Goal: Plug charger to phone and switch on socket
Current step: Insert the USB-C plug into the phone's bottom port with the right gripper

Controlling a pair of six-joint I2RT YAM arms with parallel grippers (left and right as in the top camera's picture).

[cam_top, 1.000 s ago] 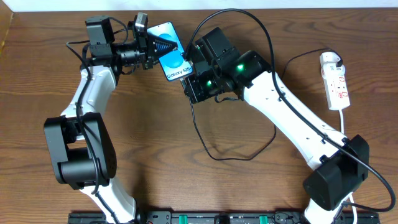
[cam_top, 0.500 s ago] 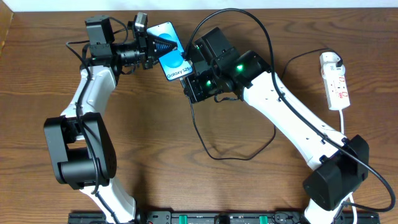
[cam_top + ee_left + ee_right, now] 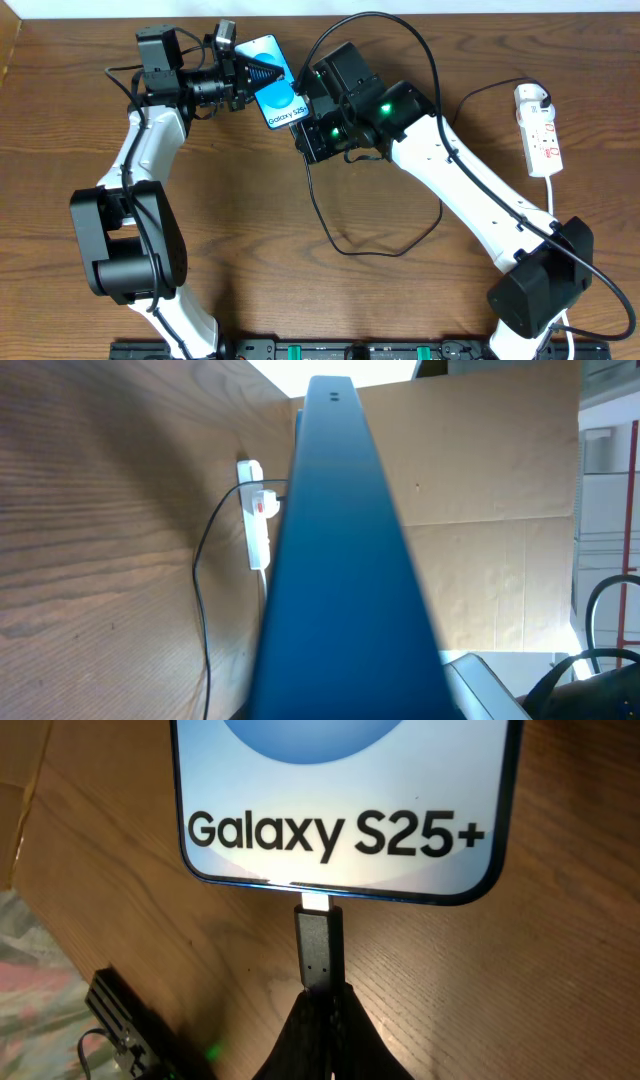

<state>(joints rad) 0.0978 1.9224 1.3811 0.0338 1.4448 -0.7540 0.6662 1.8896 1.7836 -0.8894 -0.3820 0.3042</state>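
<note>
The phone (image 3: 272,82) has a bright blue screen and is held off the table at the back centre, with my left gripper (image 3: 250,72) shut on its upper end. In the left wrist view its dark blue edge (image 3: 345,560) fills the middle and hides the fingers. My right gripper (image 3: 322,1010) is shut on the black plug (image 3: 318,955) of the charger. The plug's silver tip meets the port in the phone's (image 3: 340,800) bottom edge, and a sliver of silver shows. The charger's thin black cable (image 3: 335,240) loops over the table. The socket (image 3: 540,130), a white strip, lies at the far right.
The socket (image 3: 258,525) also shows in the left wrist view, with a thin black cable (image 3: 200,590) running from it. A cardboard wall (image 3: 480,510) stands at the right end of the table. A black rail (image 3: 330,350) runs along the front edge. The white cord (image 3: 553,195) trails from the socket.
</note>
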